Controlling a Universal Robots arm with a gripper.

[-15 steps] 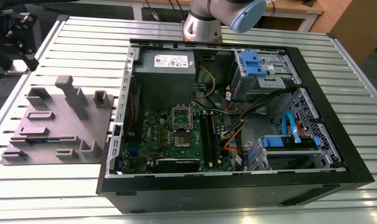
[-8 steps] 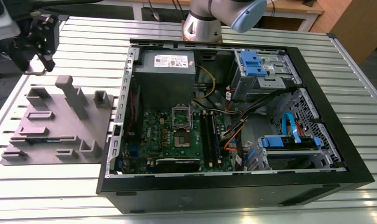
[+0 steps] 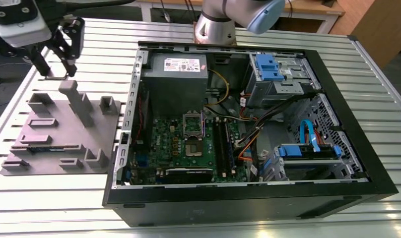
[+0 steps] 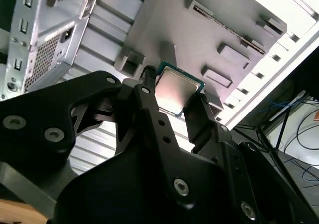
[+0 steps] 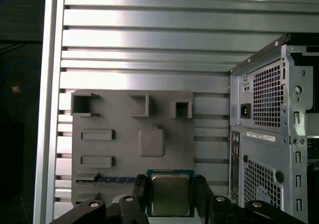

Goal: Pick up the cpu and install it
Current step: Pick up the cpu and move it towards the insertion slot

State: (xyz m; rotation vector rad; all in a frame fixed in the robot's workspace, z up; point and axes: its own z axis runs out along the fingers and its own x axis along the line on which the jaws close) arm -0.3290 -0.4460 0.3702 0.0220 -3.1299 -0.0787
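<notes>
Cpu, small flat square silver-grey chip w/ dark rim, is clamped tight in black gripper, near grey plastic holder plate.

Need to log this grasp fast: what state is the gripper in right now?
Gripper: shut on the cpu, gripped by two opposite edges.

Open computer case, grey fixture — slatted table

cpu: part hidden behind jaws, second wrist view | computer case beside cpu: cut by picture edge | exterior view: cpu too small to tell
</notes>
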